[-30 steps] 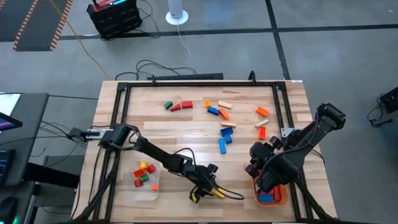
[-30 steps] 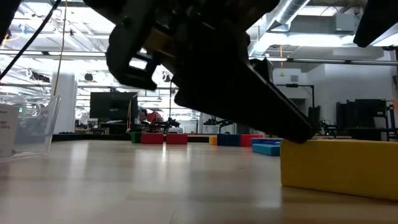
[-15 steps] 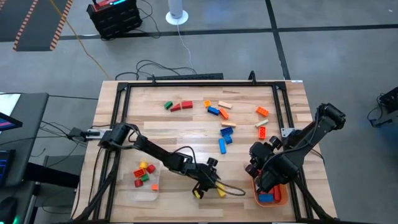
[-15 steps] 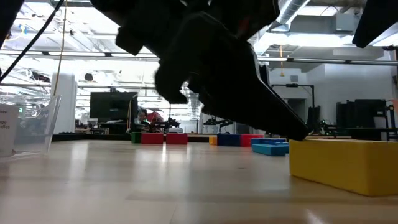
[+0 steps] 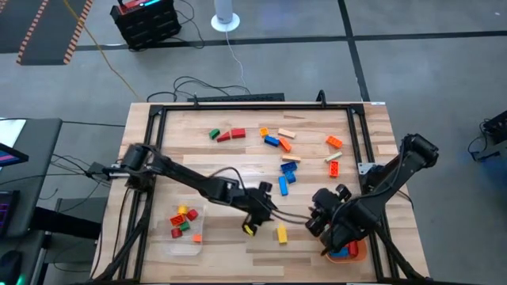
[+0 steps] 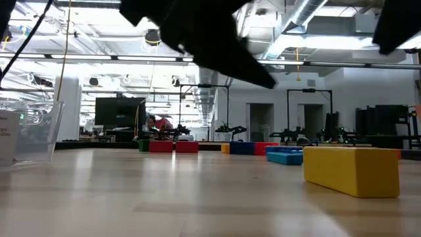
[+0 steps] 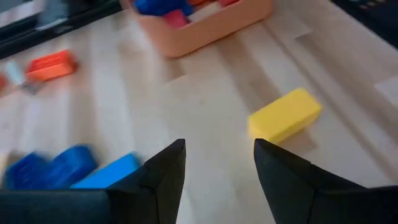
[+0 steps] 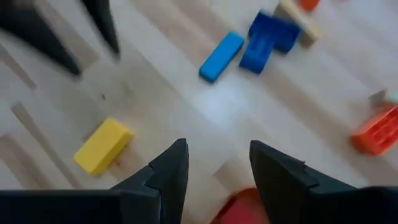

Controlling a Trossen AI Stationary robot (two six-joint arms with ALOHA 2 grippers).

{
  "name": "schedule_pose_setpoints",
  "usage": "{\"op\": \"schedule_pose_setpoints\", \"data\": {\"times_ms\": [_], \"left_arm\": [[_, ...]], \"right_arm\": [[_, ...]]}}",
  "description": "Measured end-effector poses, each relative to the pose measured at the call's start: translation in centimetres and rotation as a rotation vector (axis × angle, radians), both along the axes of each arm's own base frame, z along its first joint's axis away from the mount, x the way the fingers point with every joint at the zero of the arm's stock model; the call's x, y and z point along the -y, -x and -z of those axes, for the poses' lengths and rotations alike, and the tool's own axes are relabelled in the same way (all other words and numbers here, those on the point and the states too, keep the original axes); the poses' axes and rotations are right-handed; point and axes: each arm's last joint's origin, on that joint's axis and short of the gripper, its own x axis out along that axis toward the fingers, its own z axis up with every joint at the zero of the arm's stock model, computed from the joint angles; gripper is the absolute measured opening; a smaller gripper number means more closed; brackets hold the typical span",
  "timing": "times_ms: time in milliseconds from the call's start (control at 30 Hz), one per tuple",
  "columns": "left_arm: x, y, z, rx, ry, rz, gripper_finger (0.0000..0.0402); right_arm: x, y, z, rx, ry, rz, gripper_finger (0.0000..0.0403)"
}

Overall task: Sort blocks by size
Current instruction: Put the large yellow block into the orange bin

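Note:
A yellow block (image 5: 280, 233) lies flat on the wooden table near its front edge, also seen in the low view (image 6: 352, 170). My left gripper (image 5: 271, 212) hangs open just above and to the far left of it, fingers (image 7: 217, 146) spread with nothing between them. My right gripper (image 5: 317, 215) hovers open (image 8: 217, 146) to the right of the block, beside the orange tray (image 5: 355, 255). More blocks (image 5: 285, 162) in blue, tan, orange, red and green lie scattered on the far half of the table. A clear tray (image 5: 184, 237) holds several small blocks.
The orange tray at the near right holds a blue and a red block (image 5: 339, 252). A black frame (image 5: 150, 127) runs round the table's edges. Bare wood lies between the clear tray and the yellow block. A long blue block (image 8: 222, 56) lies ahead of the right gripper.
My left gripper has risen from the yellow block and drawn back toward the far edge, still open. The block, which a finger rested on before, has slid and turned a little and now lies alone. My right gripper has tipped and shifted slightly toward the block.

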Motion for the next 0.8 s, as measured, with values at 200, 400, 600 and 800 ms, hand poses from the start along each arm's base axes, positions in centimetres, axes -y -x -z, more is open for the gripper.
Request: {"op": "schedule_pose_setpoints", "data": {"times_ms": [200,400,600,800], "left_arm": [[-2.5,4.7,0.1,0.059,-0.012,-0.100,0.0184],[-4.2,9.5,-0.7,0.110,0.001,-0.176,0.0184],[-5.1,13.0,-2.8,0.193,0.067,-0.243,0.0184],[-5.7,15.3,-4.1,0.246,0.090,-0.280,0.0184]], "right_arm": [[-1.9,-2.9,3.3,-0.082,-0.094,-0.084,0.0200],[-3.5,-5.8,4.7,-0.113,-0.037,-0.363,0.0200],[-4.4,-8.5,5.5,-0.063,0.032,-0.620,0.0217],[-3.7,-9.7,5.4,-0.103,0.073,-0.826,0.0259]]}}
